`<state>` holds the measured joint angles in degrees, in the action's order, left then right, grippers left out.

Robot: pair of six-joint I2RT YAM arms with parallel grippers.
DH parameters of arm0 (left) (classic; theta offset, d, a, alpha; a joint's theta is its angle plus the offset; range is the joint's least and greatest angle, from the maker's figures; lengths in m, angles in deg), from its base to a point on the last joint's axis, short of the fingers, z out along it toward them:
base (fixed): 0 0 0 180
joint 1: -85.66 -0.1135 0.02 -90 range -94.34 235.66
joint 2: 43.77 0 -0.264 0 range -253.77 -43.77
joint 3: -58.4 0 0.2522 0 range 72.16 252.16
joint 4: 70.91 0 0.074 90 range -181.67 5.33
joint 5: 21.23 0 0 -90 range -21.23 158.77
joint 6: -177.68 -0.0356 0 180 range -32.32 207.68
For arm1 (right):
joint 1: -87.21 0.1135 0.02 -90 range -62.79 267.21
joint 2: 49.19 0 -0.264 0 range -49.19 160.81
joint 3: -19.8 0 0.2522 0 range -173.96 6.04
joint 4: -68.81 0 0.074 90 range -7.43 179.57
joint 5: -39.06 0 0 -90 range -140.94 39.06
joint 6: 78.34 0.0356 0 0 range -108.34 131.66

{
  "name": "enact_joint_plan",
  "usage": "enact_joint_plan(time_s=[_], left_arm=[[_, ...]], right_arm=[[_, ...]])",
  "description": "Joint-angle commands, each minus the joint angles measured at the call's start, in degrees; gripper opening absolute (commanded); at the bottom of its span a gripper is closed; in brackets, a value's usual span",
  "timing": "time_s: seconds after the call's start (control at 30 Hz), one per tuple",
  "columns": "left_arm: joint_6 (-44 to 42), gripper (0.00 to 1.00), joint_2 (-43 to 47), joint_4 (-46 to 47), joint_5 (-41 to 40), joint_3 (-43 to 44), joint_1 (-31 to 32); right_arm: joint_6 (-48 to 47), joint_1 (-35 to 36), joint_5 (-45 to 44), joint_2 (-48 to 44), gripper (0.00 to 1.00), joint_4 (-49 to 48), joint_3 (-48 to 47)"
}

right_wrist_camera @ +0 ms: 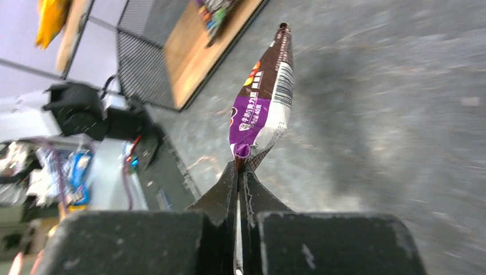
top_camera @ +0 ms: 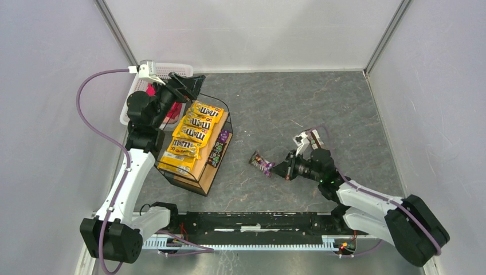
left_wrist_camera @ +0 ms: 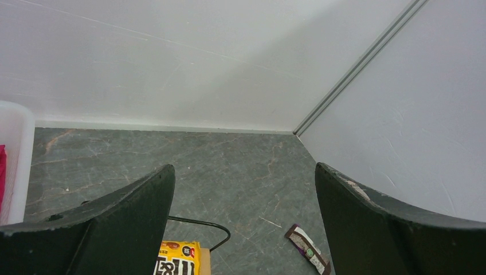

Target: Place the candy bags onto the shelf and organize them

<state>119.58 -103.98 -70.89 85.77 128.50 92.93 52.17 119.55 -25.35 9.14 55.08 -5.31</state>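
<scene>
A purple candy bag [right_wrist_camera: 261, 100] [top_camera: 261, 163] [left_wrist_camera: 308, 249] hangs edge-on from my right gripper [right_wrist_camera: 240, 166] [top_camera: 282, 168], which is shut on its near seam, right of the shelf. The shelf [top_camera: 211, 172], a black wire rack with wooden tiers, stands left of centre. Several yellow candy bags [top_camera: 192, 134] lie stacked along its upper tier and dark ones [top_camera: 219, 150] on its lower plank. My left gripper [left_wrist_camera: 243, 195] [top_camera: 186, 86] hovers open above the shelf's far end with nothing between its fingers; a yellow bag [left_wrist_camera: 177, 260] shows below it.
A white perforated basket [top_camera: 172, 70] holding a pink cloth [top_camera: 152, 90] sits at the back left corner, behind the left arm. White walls [top_camera: 246, 34] close the table on three sides. The black rail [top_camera: 258, 220] between the arm bases runs along the near edge.
</scene>
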Motion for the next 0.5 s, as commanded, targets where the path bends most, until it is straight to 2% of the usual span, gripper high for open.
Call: enact_joint_plan(time_s=[0.0,0.27,0.47], left_arm=[[0.31,0.97,1.52,2.13,-0.37,0.0,0.46],[-0.56,0.98,1.71,1.39,-1.07,0.17,0.82],[-0.88,0.98,1.93,0.87,-1.53,0.42,0.9]], right_arm=[[9.95,8.71,0.81,5.17,0.0,-13.21,-2.9],[15.52,21.18,-1.26,24.3,0.0,-24.58,-16.06],[18.34,24.54,-2.56,33.99,0.0,-27.56,-23.84]])
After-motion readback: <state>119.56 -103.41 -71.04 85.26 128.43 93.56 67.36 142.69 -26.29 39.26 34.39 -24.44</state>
